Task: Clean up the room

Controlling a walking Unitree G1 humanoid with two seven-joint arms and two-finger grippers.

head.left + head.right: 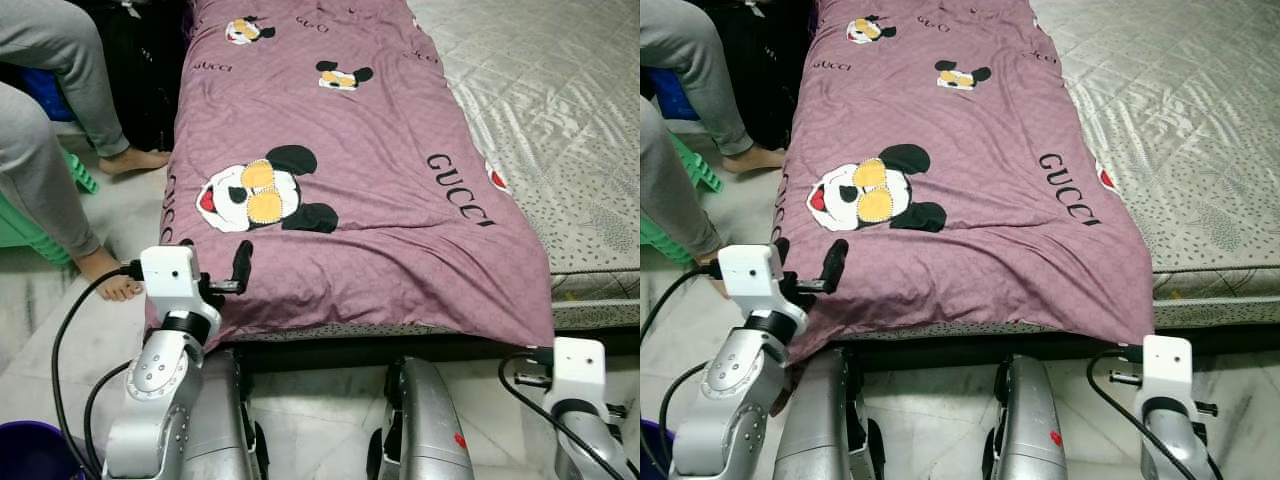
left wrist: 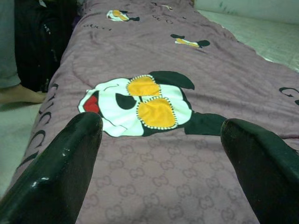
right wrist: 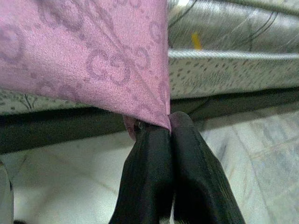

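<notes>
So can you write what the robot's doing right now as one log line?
step: tidying purple cartoon-mouse blanket on quilted mattress | left gripper: open, over blanket edge | right gripper: shut on blanket corner | seated person's foot nearby

Purple blanket [image 1: 380, 150] carried "GUCCI" in black letters, large near its right edge, smaller repeats further up and down the left side. No other text was legible.

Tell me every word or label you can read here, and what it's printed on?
"GUCCI": black letters on the purple blanket, clearest near its right edge.
"GUCCI": smaller prints farther up the same blanket, readable but small.
Letters running down the blanket's left edge: too folded to read in full.
</notes>
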